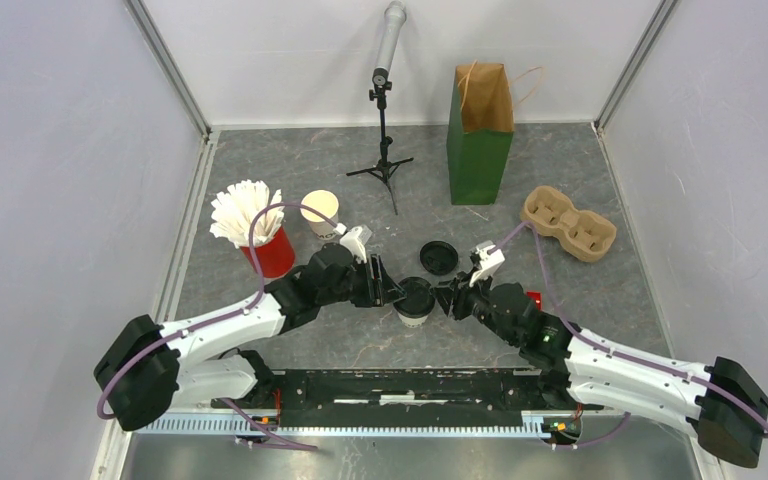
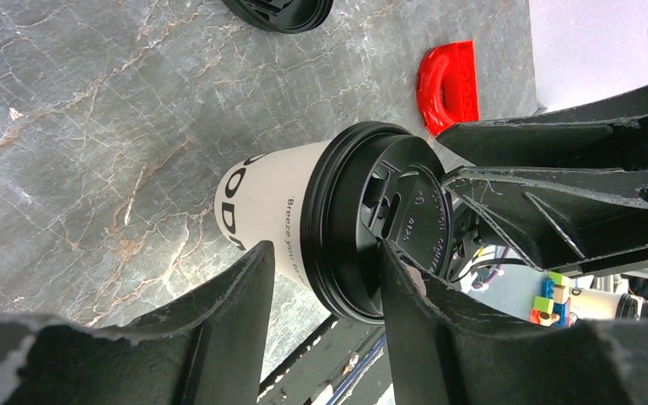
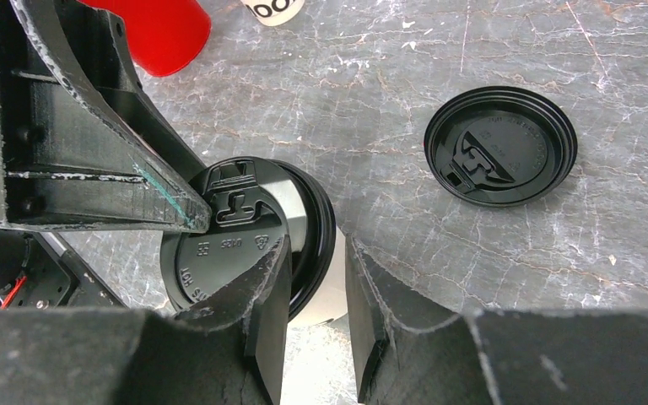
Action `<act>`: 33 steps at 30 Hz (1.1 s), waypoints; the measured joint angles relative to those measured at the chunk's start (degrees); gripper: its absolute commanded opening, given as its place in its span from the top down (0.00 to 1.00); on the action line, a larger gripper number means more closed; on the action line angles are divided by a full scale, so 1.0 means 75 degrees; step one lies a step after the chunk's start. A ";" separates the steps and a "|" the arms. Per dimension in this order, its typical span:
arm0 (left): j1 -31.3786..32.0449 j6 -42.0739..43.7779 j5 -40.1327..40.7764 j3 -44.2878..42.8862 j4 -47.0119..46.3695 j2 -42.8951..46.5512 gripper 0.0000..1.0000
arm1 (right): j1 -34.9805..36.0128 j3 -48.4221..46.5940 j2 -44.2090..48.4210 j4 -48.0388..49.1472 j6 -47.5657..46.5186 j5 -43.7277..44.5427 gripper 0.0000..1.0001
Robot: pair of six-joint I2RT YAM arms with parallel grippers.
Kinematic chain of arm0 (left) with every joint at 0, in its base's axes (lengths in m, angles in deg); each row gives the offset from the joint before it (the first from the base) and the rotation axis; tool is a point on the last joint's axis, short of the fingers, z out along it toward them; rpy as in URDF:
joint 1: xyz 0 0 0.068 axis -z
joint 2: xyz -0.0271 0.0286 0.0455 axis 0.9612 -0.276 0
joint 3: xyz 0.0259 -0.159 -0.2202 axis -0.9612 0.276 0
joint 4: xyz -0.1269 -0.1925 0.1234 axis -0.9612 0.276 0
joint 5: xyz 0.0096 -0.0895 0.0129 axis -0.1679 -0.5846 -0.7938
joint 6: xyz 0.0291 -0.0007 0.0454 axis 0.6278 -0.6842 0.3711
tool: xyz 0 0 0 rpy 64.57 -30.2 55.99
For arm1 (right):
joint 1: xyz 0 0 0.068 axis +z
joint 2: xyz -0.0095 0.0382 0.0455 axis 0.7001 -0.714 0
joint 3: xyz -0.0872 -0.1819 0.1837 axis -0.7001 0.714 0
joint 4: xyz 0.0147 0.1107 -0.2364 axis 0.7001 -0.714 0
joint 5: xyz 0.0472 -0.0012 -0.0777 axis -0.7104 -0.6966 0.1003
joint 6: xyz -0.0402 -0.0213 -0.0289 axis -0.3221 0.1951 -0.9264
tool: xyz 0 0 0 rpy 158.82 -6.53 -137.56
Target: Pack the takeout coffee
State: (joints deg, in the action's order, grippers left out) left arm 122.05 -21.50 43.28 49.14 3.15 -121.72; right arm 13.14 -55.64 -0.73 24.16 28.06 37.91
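Observation:
The takeout coffee (image 1: 415, 300), a cream paper cup with a black lid, stands upright at the table's near middle between both arms. My left gripper (image 1: 388, 288) reaches it from the left. In the left wrist view its jaws (image 2: 325, 253) stand apart astride the lid's rim, one finger over the lid top (image 2: 405, 211), the other beside the cup wall (image 2: 266, 211). My right gripper (image 1: 448, 300) comes from the right. Its mostly closed jaws (image 3: 316, 253) also straddle the rim, one finger lying over the lid (image 3: 211, 253).
A spare black lid (image 1: 438, 257) lies just behind the cup. An open cream cup (image 1: 322, 212) and a red cup of white sticks (image 1: 260, 235) stand at the left. The green paper bag (image 1: 480, 125), a brown cup carrier (image 1: 568, 222) and a tripod (image 1: 385, 165) are farther back.

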 measured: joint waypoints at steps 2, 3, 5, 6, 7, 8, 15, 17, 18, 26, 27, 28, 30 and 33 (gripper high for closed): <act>0.0000 0.0000 -0.0003 0.0041 -0.0079 0.0000 0.46 | 0.0000 0.0061 0.0009 0.0105 0.0026 -0.0035 0.65; 0.0000 0.0000 -0.0003 0.0058 -0.0119 0.0000 0.46 | 0.0000 0.0067 0.0017 0.0111 0.0029 -0.0058 0.64; 0.0000 0.0000 -0.0009 0.0102 -0.0207 0.0000 0.46 | 0.0000 0.0052 0.0055 0.0064 0.0026 -0.0085 0.62; 0.0000 0.0000 -0.0012 0.0111 -0.0236 0.0000 0.46 | -0.0006 0.0003 0.0102 -0.0035 0.0020 -0.0087 0.60; 0.0000 0.0000 -0.0012 0.0122 -0.0268 0.0000 0.46 | -0.0017 -0.0114 0.0140 -0.0239 -0.0006 -0.0111 0.59; 0.0000 0.0000 -0.0012 0.0128 -0.0280 0.0000 0.46 | -0.0020 -0.0221 0.0175 -0.0452 -0.0032 -0.0122 0.59; 0.0000 0.0201 -0.0085 0.0128 -0.0338 -0.0009 0.46 | -0.0020 -0.1282 0.0414 -0.1556 -0.0527 -0.0329 0.74; 0.0000 0.0256 -0.0198 0.0128 -0.0385 -0.0044 0.46 | -0.0029 -0.1440 0.0385 -0.1451 -0.0667 -0.0597 0.78; 0.0000 0.0291 -0.0230 0.0128 -0.0425 -0.0070 0.46 | -0.0029 -0.1460 0.0341 -0.1373 -0.0708 -0.0729 0.80; 0.0000 0.0423 -0.0466 0.0128 -0.0571 -0.0166 0.46 | -0.0102 -0.1157 -0.0452 -0.0399 -0.0866 -0.1853 0.84; 0.0000 0.0437 -0.0472 0.0128 -0.0603 -0.0189 0.46 | -0.0146 -0.1072 -0.0493 -0.0294 -0.0863 -0.1918 0.84; 0.0000 0.0449 -0.0478 0.0125 -0.0647 -0.0216 0.46 | -0.0233 -0.0938 -0.0557 -0.0131 -0.0860 -0.2034 0.84; 0.0000 0.0455 -0.0481 0.0122 -0.0723 -0.0277 0.46 | -0.0393 -0.0682 -0.0673 0.0093 -0.0845 -0.2171 0.85; 0.0000 0.0458 -0.0481 0.0119 -0.0787 -0.0361 0.47 | -0.0615 -0.0259 -0.0737 0.0624 -0.0749 -0.2305 0.85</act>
State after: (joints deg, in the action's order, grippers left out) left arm 122.05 -18.07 39.67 50.04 -2.75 -124.43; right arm 8.53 -57.58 -6.26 28.84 22.44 20.62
